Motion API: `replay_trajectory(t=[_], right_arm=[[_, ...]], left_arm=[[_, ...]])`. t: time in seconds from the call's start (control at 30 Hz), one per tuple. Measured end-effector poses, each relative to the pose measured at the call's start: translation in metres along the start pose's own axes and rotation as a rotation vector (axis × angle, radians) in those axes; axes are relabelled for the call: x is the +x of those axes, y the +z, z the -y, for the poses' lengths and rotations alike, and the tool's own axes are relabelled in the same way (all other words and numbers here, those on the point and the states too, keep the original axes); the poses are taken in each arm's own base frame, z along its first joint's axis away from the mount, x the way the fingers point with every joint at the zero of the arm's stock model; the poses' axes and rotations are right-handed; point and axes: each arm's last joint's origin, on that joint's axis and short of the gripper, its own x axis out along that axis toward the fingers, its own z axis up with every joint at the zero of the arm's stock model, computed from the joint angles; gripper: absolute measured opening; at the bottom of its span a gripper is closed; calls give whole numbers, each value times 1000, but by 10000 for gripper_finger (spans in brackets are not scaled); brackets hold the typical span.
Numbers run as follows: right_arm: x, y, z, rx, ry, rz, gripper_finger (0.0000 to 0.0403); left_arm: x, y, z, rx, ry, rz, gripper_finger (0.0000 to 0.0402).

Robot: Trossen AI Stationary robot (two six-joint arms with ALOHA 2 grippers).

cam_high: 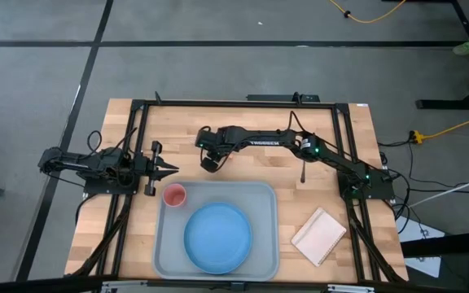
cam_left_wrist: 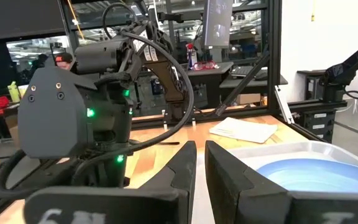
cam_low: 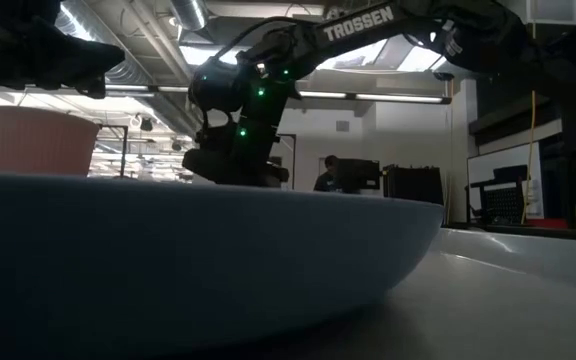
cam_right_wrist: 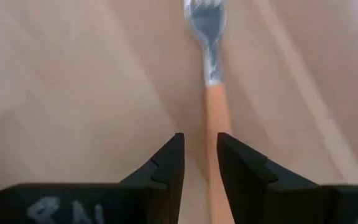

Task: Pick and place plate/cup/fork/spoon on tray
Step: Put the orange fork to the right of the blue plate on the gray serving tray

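The right end effector point(cam_high: 209, 163) is low over the wooden surface point(cam_high: 243, 130), just behind the tray point(cam_high: 269, 244). In its wrist view the fork point(cam_right_wrist: 211, 74) lies on the wood, and the orange handle passes between the two fingers point(cam_right_wrist: 166, 165), which are only a little apart and not clamped on it. The word "TROSSEN" is readable on this arm (white letters).

The left end effector point(cam_high: 169, 170) is near the tray's back left corner, its fingers nearly together and holding nothing. The cup point(cam_high: 174, 194) stands in that corner, and the plate point(cam_high: 217, 237) lies in the tray's middle. The spoon point(cam_high: 303, 172) lies on the wood behind the beige rectangle point(cam_high: 319, 235).
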Motion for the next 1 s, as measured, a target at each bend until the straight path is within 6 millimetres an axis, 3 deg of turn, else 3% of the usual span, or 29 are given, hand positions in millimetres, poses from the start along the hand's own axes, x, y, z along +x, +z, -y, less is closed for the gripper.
replay_trajectory(t=[0.47, 0.63, 1.0], right_arm=[[1, -8, 14, -59, -42, -115, 101], [2, -11, 20, -67, 33, -184, 101], [10, -18, 12, -88, 87, -242, 101]], left_arm=[[0, 0, 0, 0, 0, 0, 27], [0, 0, 0, 0, 0, -1, 27], [0, -3, 0, 9, -4, -32, 27]])
